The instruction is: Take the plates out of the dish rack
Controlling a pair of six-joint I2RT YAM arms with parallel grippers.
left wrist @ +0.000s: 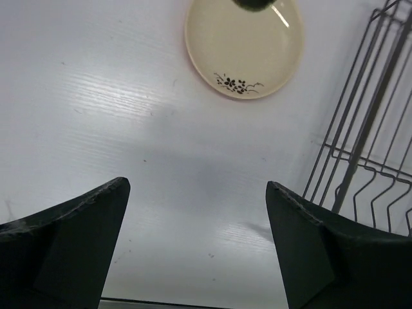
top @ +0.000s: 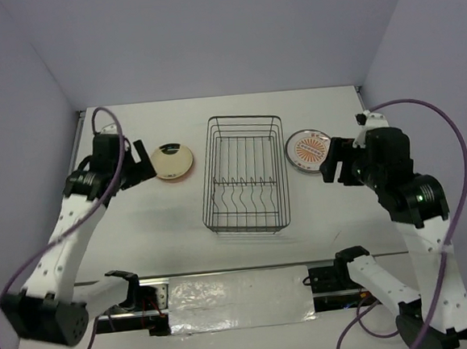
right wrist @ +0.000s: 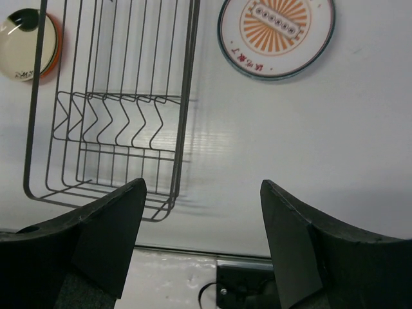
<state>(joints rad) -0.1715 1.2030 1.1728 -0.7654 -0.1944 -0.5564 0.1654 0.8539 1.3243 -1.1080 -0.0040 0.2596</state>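
On the white table [top: 141, 238] the dish rack [top: 245, 191] stands in the middle, its long axis running near to far, with the prongs across its near half. The left pincer [top: 145, 167] gapes wide, holding nothing, just left of a cream plate [top: 173, 161] stacked on an orange-red plate [right wrist: 56, 45] beside the rack. The right pincer [top: 327, 163] is also spread and holds nothing. It hangs beside the orange-patterned plate [top: 309, 149], which lies flat to the right of the rack.

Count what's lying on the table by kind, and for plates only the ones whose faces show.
Dish rack: 1
Plates with face showing: 2, the cream plate and the orange-patterned plate
Total: 3
An orange edge under the cream plate may be another; not counted.
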